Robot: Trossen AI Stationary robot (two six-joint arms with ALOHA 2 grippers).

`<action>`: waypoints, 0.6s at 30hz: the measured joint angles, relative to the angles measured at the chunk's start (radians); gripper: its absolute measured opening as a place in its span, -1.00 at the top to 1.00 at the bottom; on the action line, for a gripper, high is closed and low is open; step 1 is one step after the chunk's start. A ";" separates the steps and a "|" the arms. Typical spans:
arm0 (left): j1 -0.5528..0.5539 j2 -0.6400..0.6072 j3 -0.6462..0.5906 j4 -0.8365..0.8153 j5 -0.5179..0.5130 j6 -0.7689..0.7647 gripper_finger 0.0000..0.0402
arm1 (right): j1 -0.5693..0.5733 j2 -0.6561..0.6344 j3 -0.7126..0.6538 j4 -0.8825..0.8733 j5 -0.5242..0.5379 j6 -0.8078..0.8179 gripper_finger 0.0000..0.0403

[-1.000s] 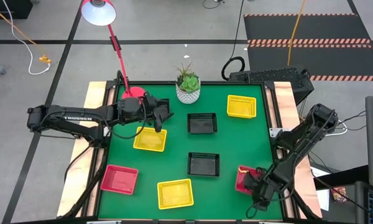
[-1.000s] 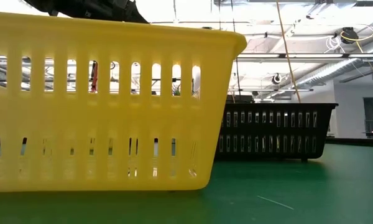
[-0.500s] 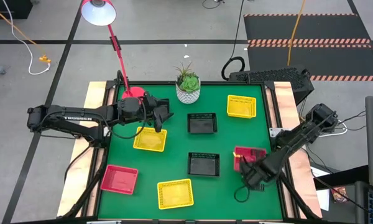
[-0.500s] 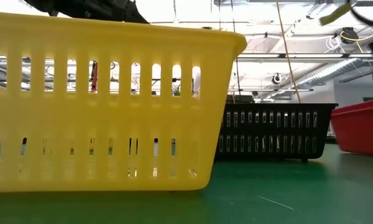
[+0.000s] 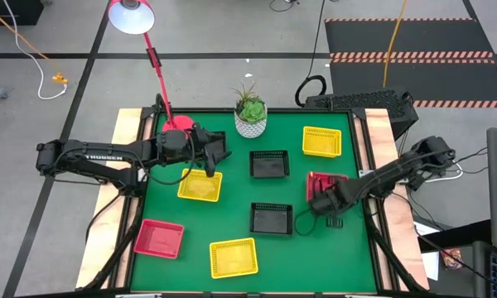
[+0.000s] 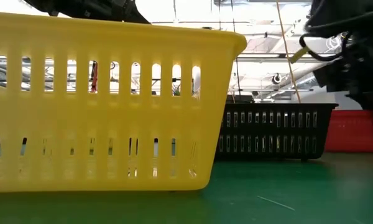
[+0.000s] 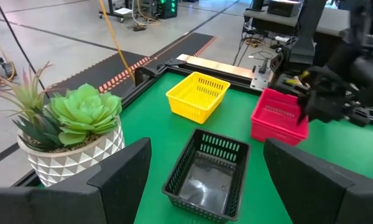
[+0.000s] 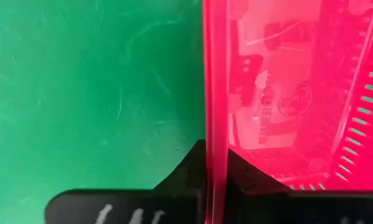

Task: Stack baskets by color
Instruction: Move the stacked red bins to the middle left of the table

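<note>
Right now the right gripper (image 5: 316, 201) is pinched tight on the wall of a red basket (image 5: 327, 185), its two fingers (image 8: 189, 168) clamping the thin rim between them, and it holds that basket over the right side of the green table (image 5: 232, 215), between the two black baskets and the right edge. The step in hand looks like shifting this red basket a short way toward the far side and setting it down on the right side of the table; the other red basket (image 5: 158, 238) sits well apart at the near left corner. To the left lie the near black basket (image 5: 271, 218), just beside the gripper, and a yellow basket (image 5: 233, 257) at the near edge. Farther off are a second black basket (image 5: 269, 164), a yellow basket (image 5: 321, 141) at the far right, and a potted plant (image 5: 250, 114). The left gripper (image 5: 218, 151) waits with its fingers spread wide over the far left, above another yellow basket (image 5: 200, 185), beside a red lamp (image 5: 131, 15).
</note>
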State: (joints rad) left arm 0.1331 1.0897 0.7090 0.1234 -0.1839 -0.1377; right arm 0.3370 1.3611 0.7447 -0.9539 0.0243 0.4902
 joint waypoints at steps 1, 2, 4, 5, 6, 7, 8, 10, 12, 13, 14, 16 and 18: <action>0.000 0.000 0.000 0.000 0.000 0.001 -0.55 | -0.019 -0.021 -0.014 0.011 -0.001 -0.009 0.99; 0.000 0.000 0.000 0.000 0.000 0.001 -0.56 | -0.037 -0.046 -0.026 0.022 -0.001 -0.015 0.99; 0.000 0.000 0.000 0.000 0.000 0.002 -0.55 | -0.069 -0.100 -0.041 0.028 0.004 -0.025 0.99; 0.000 0.000 0.000 0.000 0.001 0.002 -0.55 | -0.083 -0.126 -0.044 0.033 0.008 -0.031 0.99; 0.000 0.000 0.000 0.000 0.001 0.003 -0.56 | -0.098 -0.153 -0.045 0.045 0.009 -0.037 1.00; 0.000 0.000 0.000 0.000 0.001 0.004 -0.55 | -0.111 -0.181 -0.044 0.055 0.013 -0.043 1.00; 0.000 0.000 0.000 0.000 0.001 0.004 -0.55 | -0.124 -0.201 -0.044 0.058 0.021 -0.048 1.00; 0.000 0.000 0.000 0.000 0.001 0.004 -0.55 | -0.150 -0.226 -0.044 0.053 0.026 -0.072 1.00; 0.000 0.000 0.000 0.000 0.001 0.003 -0.56 | -0.176 -0.238 -0.044 0.050 0.027 -0.114 1.00; 0.000 0.000 0.000 0.000 0.001 0.003 -0.55 | -0.188 -0.239 -0.044 0.047 0.027 -0.130 1.00; 0.000 0.000 0.000 0.000 0.001 0.003 -0.55 | -0.198 -0.237 -0.044 0.044 0.027 -0.145 1.00; 0.000 0.000 0.000 0.000 0.001 0.003 -0.56 | -0.216 -0.222 -0.045 0.040 0.027 -0.177 1.00; 0.000 0.000 0.000 0.001 0.001 0.003 -0.55 | -0.229 -0.207 -0.054 0.039 0.027 -0.210 1.00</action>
State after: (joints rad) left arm 0.1330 1.0897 0.7090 0.1241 -0.1825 -0.1345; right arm 0.1076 1.1539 0.6908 -0.9146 0.0517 0.2802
